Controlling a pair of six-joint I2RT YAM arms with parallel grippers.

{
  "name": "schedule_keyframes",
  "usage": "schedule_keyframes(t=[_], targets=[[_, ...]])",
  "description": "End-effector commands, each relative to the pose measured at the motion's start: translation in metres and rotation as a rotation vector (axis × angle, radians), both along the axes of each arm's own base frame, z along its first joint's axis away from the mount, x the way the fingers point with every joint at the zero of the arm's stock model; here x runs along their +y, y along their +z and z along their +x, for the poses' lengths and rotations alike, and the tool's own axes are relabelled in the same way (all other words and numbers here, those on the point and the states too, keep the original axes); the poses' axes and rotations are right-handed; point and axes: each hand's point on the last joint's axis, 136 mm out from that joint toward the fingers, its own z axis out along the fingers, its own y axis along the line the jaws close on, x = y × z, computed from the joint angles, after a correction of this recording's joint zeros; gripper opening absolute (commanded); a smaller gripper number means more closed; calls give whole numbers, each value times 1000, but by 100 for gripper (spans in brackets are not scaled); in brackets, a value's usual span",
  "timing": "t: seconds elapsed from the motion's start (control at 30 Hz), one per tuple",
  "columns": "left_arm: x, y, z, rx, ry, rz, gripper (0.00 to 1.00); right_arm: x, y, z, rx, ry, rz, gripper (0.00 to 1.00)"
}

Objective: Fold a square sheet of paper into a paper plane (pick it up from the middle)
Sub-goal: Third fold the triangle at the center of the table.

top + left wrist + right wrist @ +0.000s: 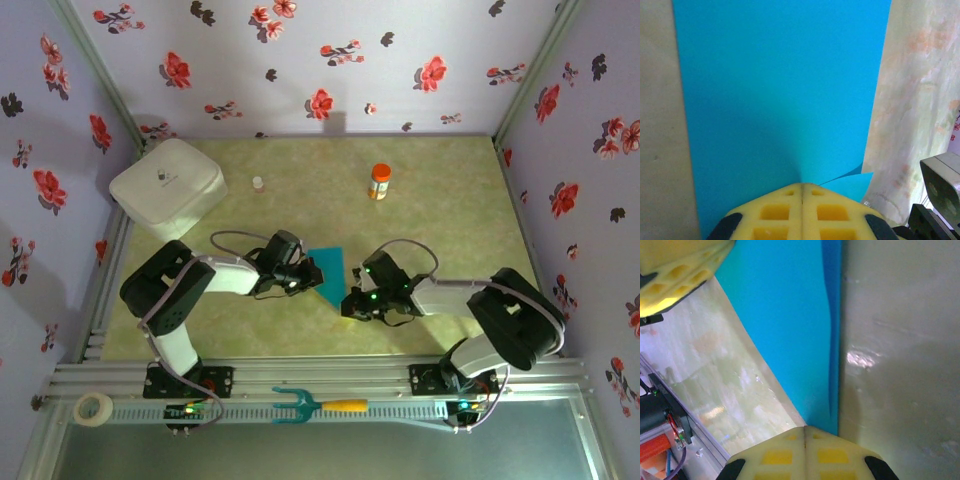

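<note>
I am working over the green table (440, 190), and the square sheet of paper (328, 262) is held between my two grippers, pinched in both sets of fingertips. I am reading this as an early fold, with no dart shape formed yet.

From above, the patch of sheet I can see is running longer from the near side to the far side than across, so I am treating that as its long axis. A darker strip along its right edge in the right wrist view is making me think one layer is doubled or lifting there.

The left gripper (306, 280) is pinching the sheet with its yellow pads pressed together. The paper is puckering at the tips, and a small corner is curling up just right of them. The right gripper (356, 298) is likewise closed, nipping a narrow end of the sheet, which is stretching away from it toward the left gripper.

Next I am expecting to let go of one held edge and then the other. That is calling for slow, matched arm motion so the thin paper is not tearing or skewing.
</note>
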Motion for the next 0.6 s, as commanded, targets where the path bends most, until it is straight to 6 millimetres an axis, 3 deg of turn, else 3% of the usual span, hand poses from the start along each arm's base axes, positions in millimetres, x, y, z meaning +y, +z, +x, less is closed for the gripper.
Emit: schedule_keyframes(t=[0.0,0.27,0.57], targets=[[23,-30,-11,72,45,98,0,-21,-15,-13,65,-48,-74,5],[29,-24,-5,54,125,88,0,-35,10,10,-57,-117,-92,7],[24,-9,7,-32,255,73,0,-55,30,51,-229,-199,-239,33]])
